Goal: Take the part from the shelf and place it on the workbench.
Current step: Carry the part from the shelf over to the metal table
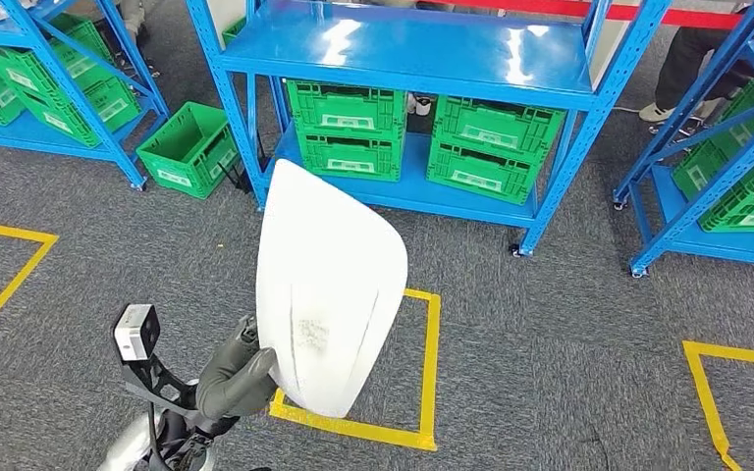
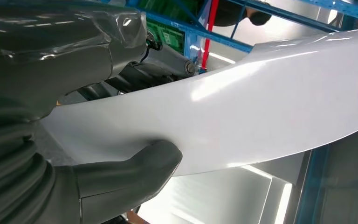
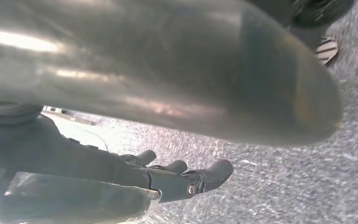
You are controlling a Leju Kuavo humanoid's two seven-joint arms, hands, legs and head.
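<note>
Part before shelf, crates seemingly on lower level

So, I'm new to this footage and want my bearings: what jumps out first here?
A big white curved panel fills the middle of the head view, gripped at its lower edge by the robot's left hand. Behind it stand blue shelves stacked with green crates, and yellow tape marks squares on the grey carpet.

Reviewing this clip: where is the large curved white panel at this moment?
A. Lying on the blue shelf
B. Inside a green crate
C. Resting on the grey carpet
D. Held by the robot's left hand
D: the left hand grips the lower edge of the large curved white panel, which is raised above the grey carpet, away from the blue shelf.
</note>
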